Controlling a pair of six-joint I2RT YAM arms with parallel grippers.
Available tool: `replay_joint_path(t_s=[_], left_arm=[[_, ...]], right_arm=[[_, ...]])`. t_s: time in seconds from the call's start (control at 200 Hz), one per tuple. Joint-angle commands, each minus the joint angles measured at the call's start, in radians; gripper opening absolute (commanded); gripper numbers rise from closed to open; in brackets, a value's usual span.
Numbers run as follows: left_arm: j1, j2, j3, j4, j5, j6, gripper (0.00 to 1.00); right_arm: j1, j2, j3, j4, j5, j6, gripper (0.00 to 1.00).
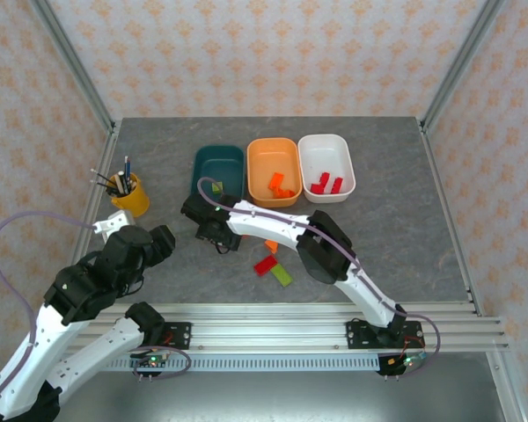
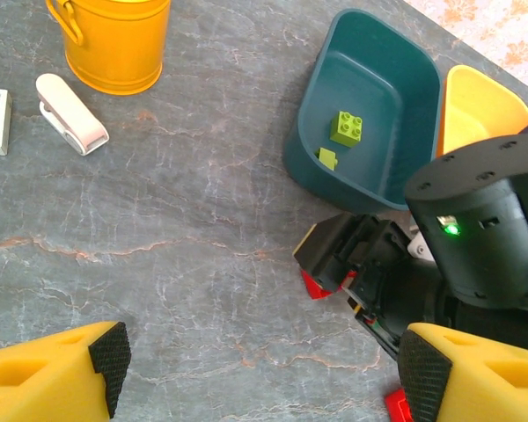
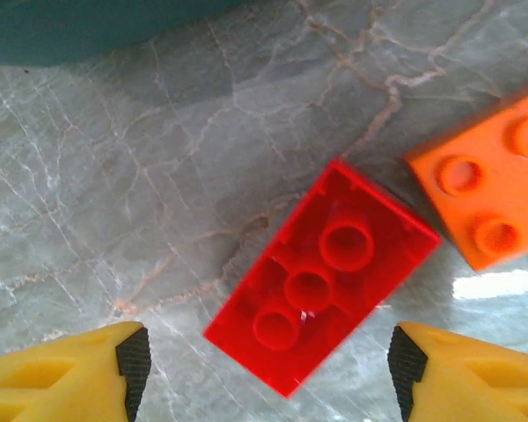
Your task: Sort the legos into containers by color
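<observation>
An upside-down red oblong lego (image 3: 321,277) lies on the grey table between the open fingers of my right gripper (image 3: 268,378), with a gap on each side. An orange lego (image 3: 493,207) lies just right of it. From above, my right gripper (image 1: 211,230) hovers low in front of the dark teal container (image 1: 218,148). That container holds two lime green legos (image 2: 346,127). The orange container (image 1: 274,141) holds orange legos (image 1: 280,186) and the white container (image 1: 324,137) holds red ones (image 1: 327,185). My left gripper (image 2: 264,374) is open over bare table.
Loose red (image 1: 266,265), green (image 1: 282,275) and orange (image 1: 271,246) legos lie near the table's middle front. A yellow cup with pens (image 1: 128,193) stands at the left, with a white clip (image 2: 70,112) beside it. The right arm crosses the centre.
</observation>
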State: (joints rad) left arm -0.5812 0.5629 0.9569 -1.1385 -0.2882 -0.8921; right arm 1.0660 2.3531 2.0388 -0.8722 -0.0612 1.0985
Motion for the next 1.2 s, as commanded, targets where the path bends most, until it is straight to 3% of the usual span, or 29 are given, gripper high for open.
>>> replay_joint_path(t_s=[0.0, 0.53, 0.776, 0.936, 1.066, 1.191], left_arm=[[-0.005, -0.018, 0.014, -0.036, -0.012, -0.005, 0.83], [-0.005, -0.032, 0.007, -0.011, 0.013, -0.004, 0.82], [-0.005, 0.002, -0.019, 0.056, 0.076, -0.007, 0.82], [-0.005, 0.107, -0.036, 0.234, 0.225, 0.048, 0.82], [-0.038, 0.267, -0.005, 0.400, 0.337, 0.084, 0.83], [-0.089, 0.436, 0.090, 0.491, 0.362, 0.119, 0.83]], right_arm=[[-0.012, 0.050, 0.079, -0.088, 0.054, 0.051, 0.71], [-0.026, 0.046, 0.064, -0.105, 0.036, 0.016, 0.22], [-0.018, -0.131, 0.018, -0.108, 0.144, -0.146, 0.19], [-0.042, -0.330, -0.107, -0.109, 0.231, -0.208, 0.19], [-0.150, -0.533, -0.279, -0.071, 0.294, -0.294, 0.19], [-0.340, -0.666, -0.439, 0.068, 0.155, -0.480, 0.20]])
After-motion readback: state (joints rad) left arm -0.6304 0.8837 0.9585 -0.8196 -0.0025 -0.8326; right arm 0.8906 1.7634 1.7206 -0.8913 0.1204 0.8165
